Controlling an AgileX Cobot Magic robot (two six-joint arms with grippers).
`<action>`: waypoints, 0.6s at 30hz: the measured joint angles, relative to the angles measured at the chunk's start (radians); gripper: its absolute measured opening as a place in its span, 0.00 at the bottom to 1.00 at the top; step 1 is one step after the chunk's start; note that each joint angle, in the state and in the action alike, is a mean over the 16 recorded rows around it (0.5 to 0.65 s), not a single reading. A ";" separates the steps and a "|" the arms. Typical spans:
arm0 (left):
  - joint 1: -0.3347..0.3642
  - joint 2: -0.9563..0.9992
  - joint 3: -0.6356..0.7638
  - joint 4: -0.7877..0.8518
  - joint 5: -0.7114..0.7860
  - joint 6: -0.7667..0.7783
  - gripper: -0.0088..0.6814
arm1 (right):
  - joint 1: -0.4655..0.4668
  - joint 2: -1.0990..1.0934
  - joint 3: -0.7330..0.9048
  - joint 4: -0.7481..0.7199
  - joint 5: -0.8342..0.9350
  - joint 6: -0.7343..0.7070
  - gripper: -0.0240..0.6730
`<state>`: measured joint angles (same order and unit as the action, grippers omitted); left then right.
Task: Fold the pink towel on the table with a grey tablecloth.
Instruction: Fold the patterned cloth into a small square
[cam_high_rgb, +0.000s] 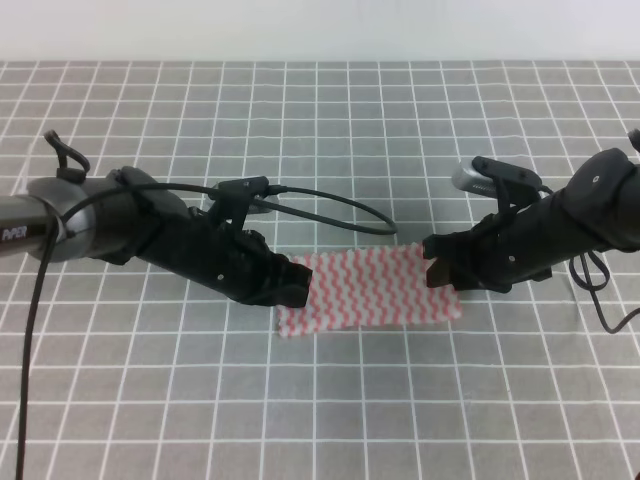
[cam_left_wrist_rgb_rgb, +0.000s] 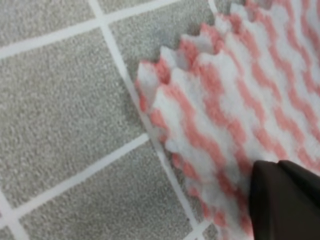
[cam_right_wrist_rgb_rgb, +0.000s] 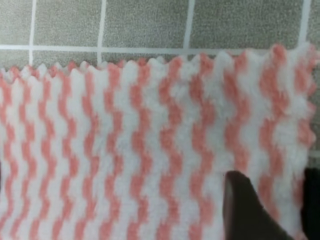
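Observation:
The pink towel (cam_high_rgb: 370, 290) lies flat on the table with a grey tablecloth (cam_high_rgb: 320, 120), a little below centre. My left gripper (cam_high_rgb: 298, 285) sits low at the towel's left edge. In the left wrist view one dark finger (cam_left_wrist_rgb_rgb: 285, 200) rests over the towel (cam_left_wrist_rgb_rgb: 240, 90), whose zigzag edge shows two layers; the other finger is hidden. My right gripper (cam_high_rgb: 435, 265) is at the towel's right edge. In the right wrist view its fingers (cam_right_wrist_rgb_rgb: 245, 210) stand apart, with a strip of the towel near its right edge lying between them.
White grid lines cross the grey cloth (cam_left_wrist_rgb_rgb: 60, 100) all around the towel. A black cable (cam_high_rgb: 330, 205) loops from the left arm just behind the towel. A pale wall borders the table's far edge.

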<state>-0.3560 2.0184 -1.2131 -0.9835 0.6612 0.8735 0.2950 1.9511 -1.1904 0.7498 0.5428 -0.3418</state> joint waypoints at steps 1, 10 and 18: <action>0.000 0.000 0.001 0.001 0.001 0.000 0.01 | 0.000 0.001 0.000 0.000 0.000 0.000 0.36; 0.000 0.000 -0.001 -0.001 0.004 0.000 0.01 | -0.001 0.007 -0.002 0.001 0.004 0.002 0.22; 0.000 0.000 0.001 0.001 0.008 0.000 0.01 | -0.001 0.003 -0.002 -0.001 0.006 0.016 0.07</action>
<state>-0.3563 2.0188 -1.2119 -0.9822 0.6688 0.8739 0.2938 1.9545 -1.1925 0.7485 0.5489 -0.3262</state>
